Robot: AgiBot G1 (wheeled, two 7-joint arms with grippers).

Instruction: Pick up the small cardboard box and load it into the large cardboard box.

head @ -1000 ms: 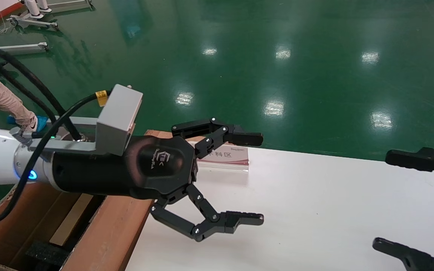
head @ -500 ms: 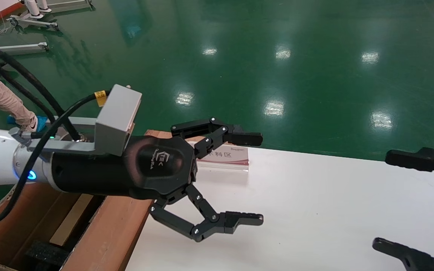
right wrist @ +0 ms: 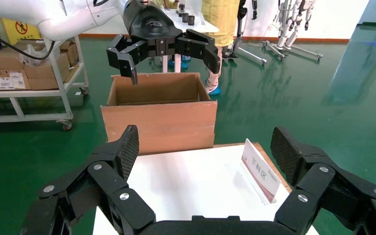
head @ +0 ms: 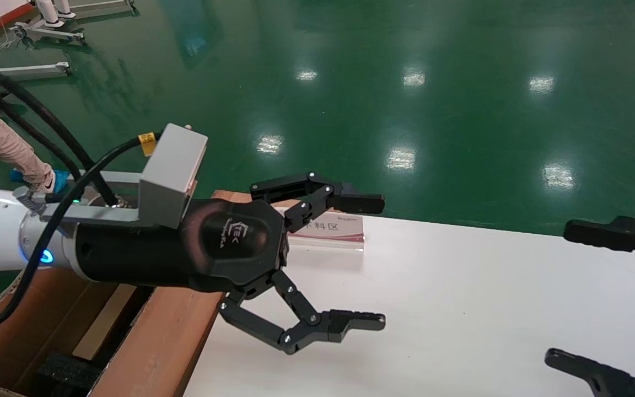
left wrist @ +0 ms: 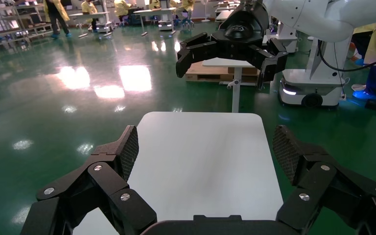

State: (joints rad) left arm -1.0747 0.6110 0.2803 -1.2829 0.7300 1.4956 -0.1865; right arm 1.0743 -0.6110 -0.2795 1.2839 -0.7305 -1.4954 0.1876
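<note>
I see the large cardboard box standing open at the white table's left end, black foam and a pale strip inside; I can't find the small cardboard box in any view. My left gripper hangs over the table edge, jaws spread wide and empty. My right gripper is likewise agape at the far end. A sign stands on the table; glossy green floor surrounds it.

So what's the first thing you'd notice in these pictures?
The big black left tool fills the middle of the head view, jaws wide open and empty above the plain white table. Beside the table's left end stands the large brown cardboard box, open-topped. The right tool, also open, waits at the table's right end.
</note>
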